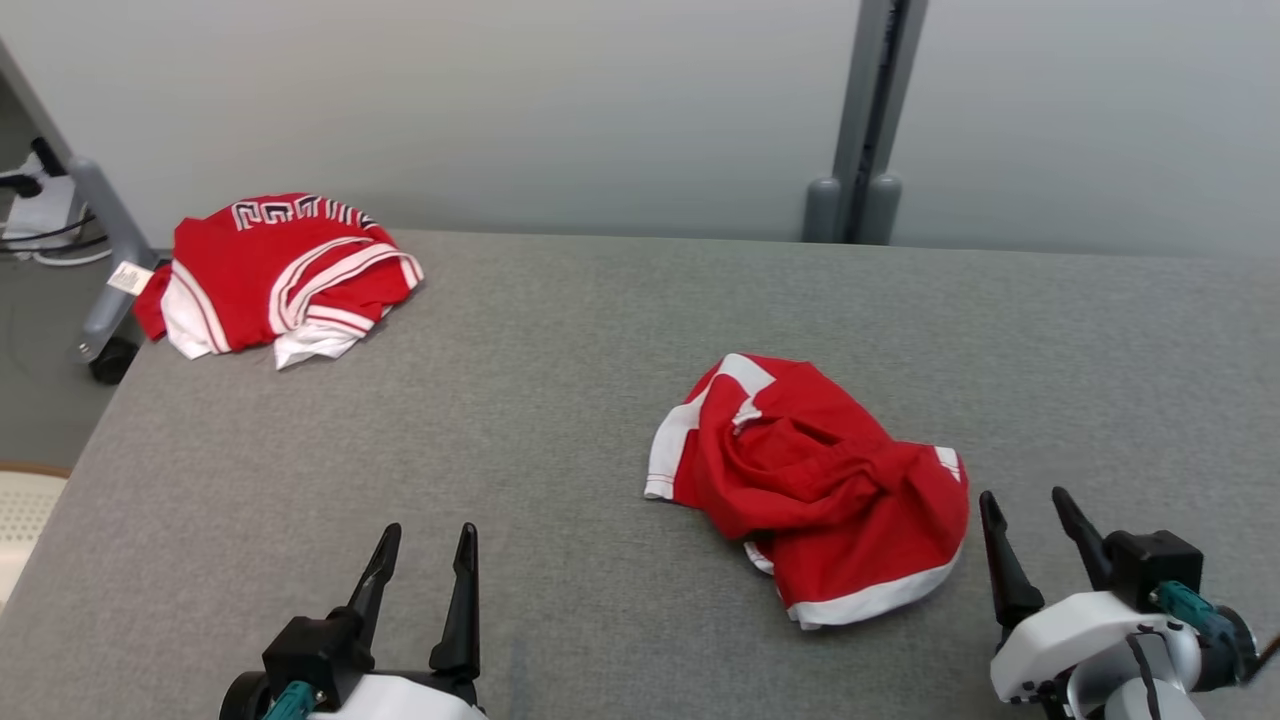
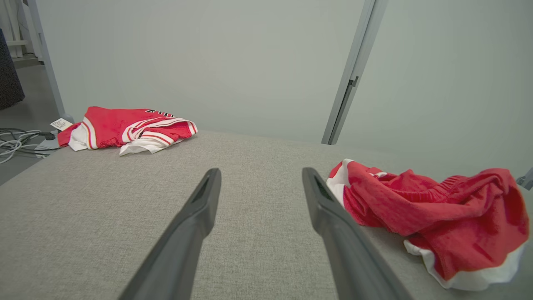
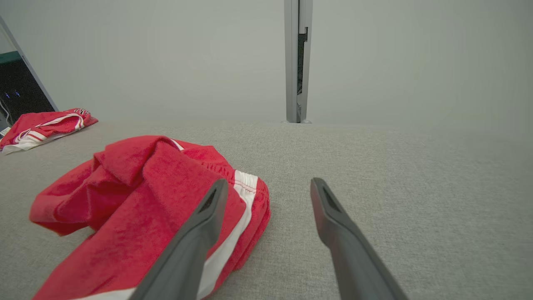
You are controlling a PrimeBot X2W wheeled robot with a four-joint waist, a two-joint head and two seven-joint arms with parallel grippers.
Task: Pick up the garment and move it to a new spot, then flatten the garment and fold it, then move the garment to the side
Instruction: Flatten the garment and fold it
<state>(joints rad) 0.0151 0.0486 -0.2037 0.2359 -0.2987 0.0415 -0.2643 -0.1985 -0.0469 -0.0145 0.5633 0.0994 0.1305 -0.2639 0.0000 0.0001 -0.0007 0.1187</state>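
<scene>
Presently, we judge the first step to be in hand: the pick-up has not begun. The garment (image 1: 810, 480), red with white trim, lies crumpled on the table (image 1: 560, 330), right of centre and in the lower half of the head view. The left gripper (image 1: 430, 535) sits at the lower left of the frame, jaws spread wide and empty, well apart from the garment. The right gripper (image 1: 1024, 497) sits at the lower right, jaws likewise wide and empty, just beside the garment's lower-right edge but not touching it. The garment's long axis runs diagonally from upper left to lower right. A white stripe (image 1: 680, 430) marks the upper-left end and a white hem (image 1: 870, 600) the lower-right end. We cannot tell which end is the waist. The next move, in our judgement, calls for the right gripper to descend onto the near edge and close on a raised fold, taking cloth only. Another crumpled garment (image 1: 280, 270) lies at the upper left.
</scene>
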